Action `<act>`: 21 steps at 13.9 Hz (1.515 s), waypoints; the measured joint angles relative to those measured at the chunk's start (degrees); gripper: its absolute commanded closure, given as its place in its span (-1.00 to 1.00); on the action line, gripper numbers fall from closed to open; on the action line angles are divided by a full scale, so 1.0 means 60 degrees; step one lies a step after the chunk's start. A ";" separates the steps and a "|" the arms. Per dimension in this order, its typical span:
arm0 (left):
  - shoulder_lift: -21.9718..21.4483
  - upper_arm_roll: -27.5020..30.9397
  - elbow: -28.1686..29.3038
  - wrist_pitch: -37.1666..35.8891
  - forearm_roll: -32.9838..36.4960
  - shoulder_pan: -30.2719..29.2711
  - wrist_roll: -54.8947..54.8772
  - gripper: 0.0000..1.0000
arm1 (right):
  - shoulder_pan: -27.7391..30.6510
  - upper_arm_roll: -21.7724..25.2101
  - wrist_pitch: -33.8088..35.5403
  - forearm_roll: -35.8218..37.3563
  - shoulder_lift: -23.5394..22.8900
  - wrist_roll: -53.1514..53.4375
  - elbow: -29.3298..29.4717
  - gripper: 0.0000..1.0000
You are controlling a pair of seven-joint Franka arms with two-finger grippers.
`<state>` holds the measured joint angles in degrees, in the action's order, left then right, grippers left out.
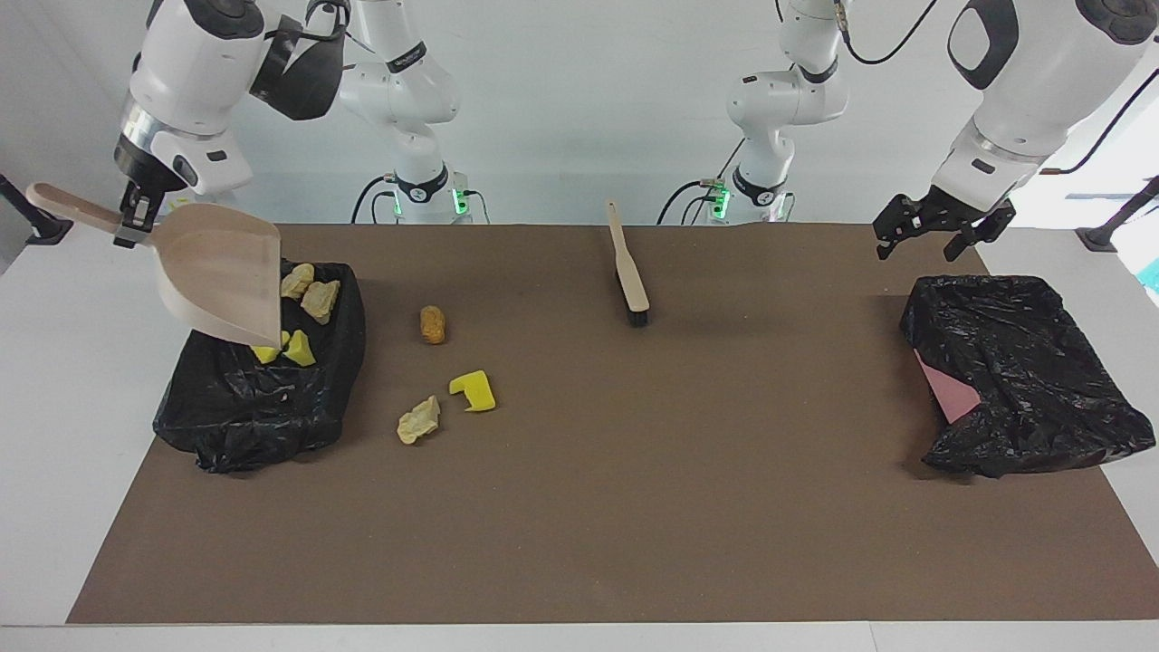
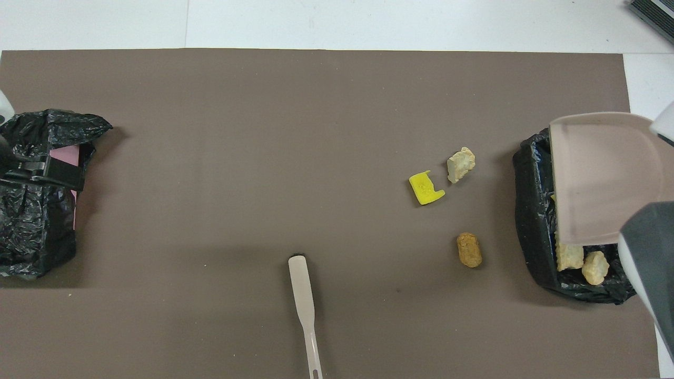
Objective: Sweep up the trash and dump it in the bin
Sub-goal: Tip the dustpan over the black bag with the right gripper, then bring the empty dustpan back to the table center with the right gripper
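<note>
a beige plastic dustpan (image 1: 222, 272) is held by its handle in the closed jaws of the right gripper (image 1: 134, 217), tilted mouth-down over the black-bag-lined bin (image 1: 263, 398) at the right arm's end of the brown-matted counter (image 1: 634, 507). inside that bin, two tan bread-like lumps (image 1: 310, 292) and two yellow sponge chunks (image 1: 285, 350) are seen lying just beside the dustpan's lip. three scraps are left on the counter beside the bin, toward the middle: a golden-brown bread-like lump (image 1: 433, 324), a yellow sponge chunk with a notch (image 1: 474, 390) and a pale tan crumpled lump (image 1: 419, 420), the last two close together but apart. a beige hand brush with dark bristles (image 1: 628, 267) is lying untouched near the robots at mid-counter. the left gripper (image 1: 942, 231) is held with its jaws spread and empty over a second black-bag-lined bin with a pink inside (image 1: 1014, 380) at the left arm's end.
</note>
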<state>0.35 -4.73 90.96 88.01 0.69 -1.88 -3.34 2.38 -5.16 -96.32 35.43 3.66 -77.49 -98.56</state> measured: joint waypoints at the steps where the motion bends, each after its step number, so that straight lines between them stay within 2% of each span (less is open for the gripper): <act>1: 0.0000 0.0000 0.0000 0.0000 0.0000 0.0000 0.0000 -1.00 | -0.0174 -0.0009 0.0081 -0.0483 -0.0062 0.1072 0.0066 1.00; 4: 0.0000 0.0000 0.0000 0.0000 0.0000 0.0000 -0.0003 -1.00 | -0.0530 -0.0016 0.0103 -0.1870 -0.0121 0.4040 0.0108 1.00; 7: 0.0000 -0.0001 0.0023 0.0003 0.0000 0.0000 -0.0009 -1.00 | -0.1418 -0.0032 0.0133 -0.2482 -0.0444 0.7237 0.0264 1.00; 15: 0.0000 -0.0001 0.0026 0.0005 -0.0001 0.0000 -0.0012 -1.00 | -0.2986 -0.0064 0.0145 -0.4103 -0.3263 1.3807 0.2451 1.00; 17: 0.0000 -0.0001 0.0027 0.0005 -0.0001 0.0000 -0.0038 -1.00 | -0.3209 -0.0061 -0.0143 -0.4792 -0.3719 1.4893 0.2735 1.00; 21: 0.0001 -0.0001 0.0033 0.0005 -0.0001 0.0000 -0.0087 -1.00 | -0.3940 -0.0066 -0.0978 -0.5019 -0.4439 1.6803 0.2997 1.00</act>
<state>0.35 -4.74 91.16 88.03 0.69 -1.88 -3.87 -21.26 -5.55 -102.19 5.31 -22.98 23.33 -80.57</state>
